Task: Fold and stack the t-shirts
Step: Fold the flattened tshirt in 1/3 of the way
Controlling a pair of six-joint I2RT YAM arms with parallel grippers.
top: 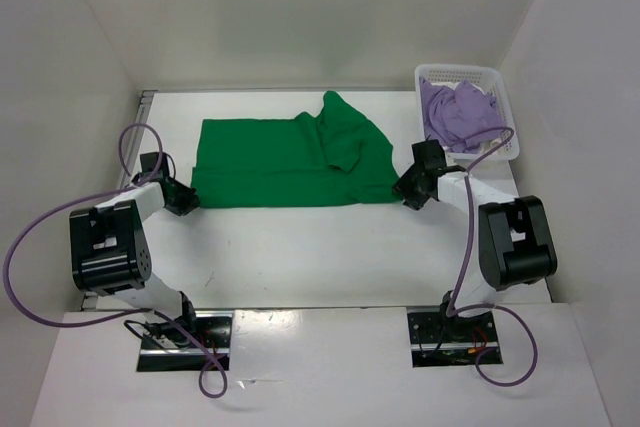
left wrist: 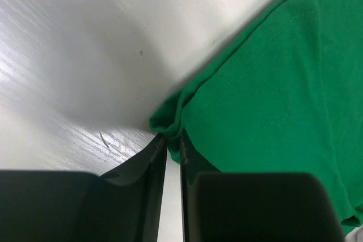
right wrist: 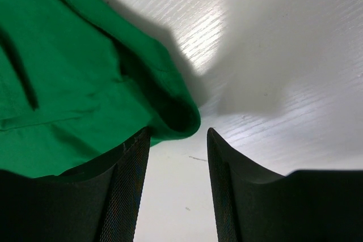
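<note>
L gripper [left wrist: 173, 140] is pinched on a corner of the bright green cloth t-shirt [top: 280, 162], spread on the white table [top: 300, 247]. R gripper [right wrist: 177, 137] has jaws apart by the opposite corner.

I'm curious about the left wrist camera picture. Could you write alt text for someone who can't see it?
Two dark fingers, almost closed, pinch the folded corner of a bright green t-shirt lying on a white table. The shirt fills the right side of the picture and the table fills the left.
</note>
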